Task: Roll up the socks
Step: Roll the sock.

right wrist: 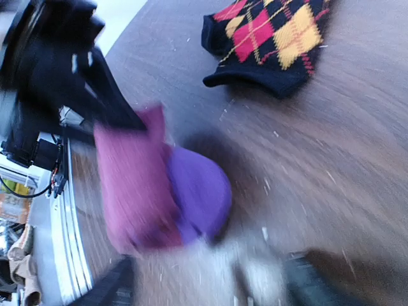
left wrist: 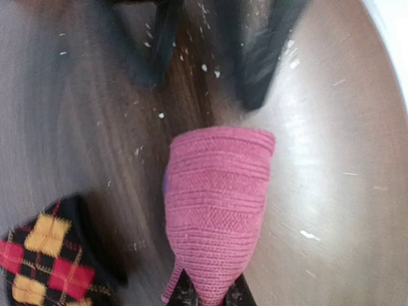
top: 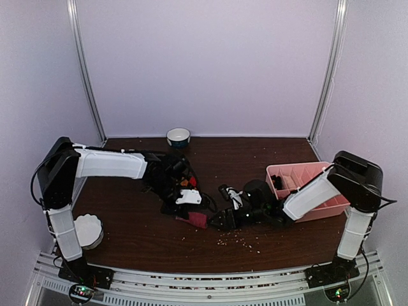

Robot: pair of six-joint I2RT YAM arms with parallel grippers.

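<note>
The purple-magenta sock [left wrist: 217, 210] lies on the dark table with one end pinched in my left gripper [left wrist: 207, 294]. It also shows in the top view [top: 195, 219] and, blurred, in the right wrist view [right wrist: 137, 185] with a purple part [right wrist: 199, 191]. The black argyle sock [left wrist: 44, 255] lies flat beside it, apart from both grippers, and shows in the right wrist view [right wrist: 271, 38] and the top view [top: 188, 183]. My right gripper [right wrist: 204, 287] is open and empty just short of the magenta sock's free end; its fingers [left wrist: 264, 57] stand spread.
A pink bin [top: 315, 173] stands at the right under my right arm. A white and blue bowl [top: 178, 136] sits at the back edge. A white round thing [top: 88, 231] sits at the near left. Crumbs [top: 239, 239] are scattered near the front.
</note>
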